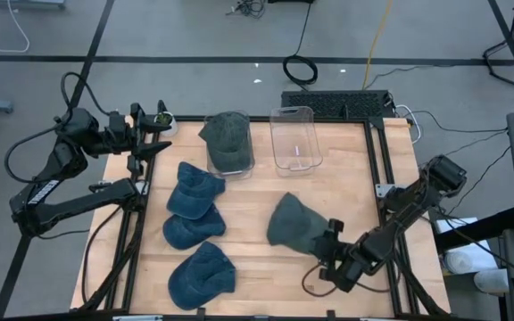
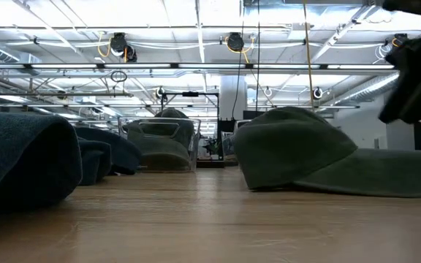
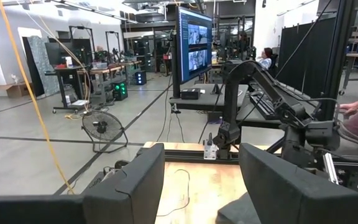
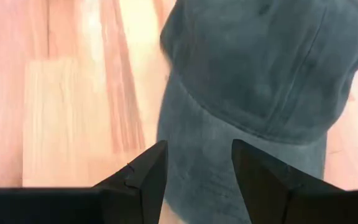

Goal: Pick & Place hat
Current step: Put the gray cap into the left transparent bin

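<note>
A grey-green cap [image 1: 291, 223] lies on the table right of centre, resting on its crown rim and brim [image 2: 375, 172]. My right gripper [image 1: 331, 242] is open and stands just above the brim [image 4: 197, 155], one finger on either side of it. In the low view it [image 2: 415, 73] hangs clear of the cap [image 2: 294, 150]. My left gripper [image 1: 154, 134] waits open at the table's far left corner, and its wrist view [image 3: 201, 186] looks across the table. A second grey-green cap [image 1: 228, 141] sits inside the left clear bin.
Three blue caps [image 1: 194, 189] [image 1: 191, 229] [image 1: 202, 272] lie in a column on the table's left half. An empty clear bin [image 1: 294, 138] stands at the far edge beside the filled one. Bare wood [image 1: 328, 192] shows between the bins and the grey-green cap.
</note>
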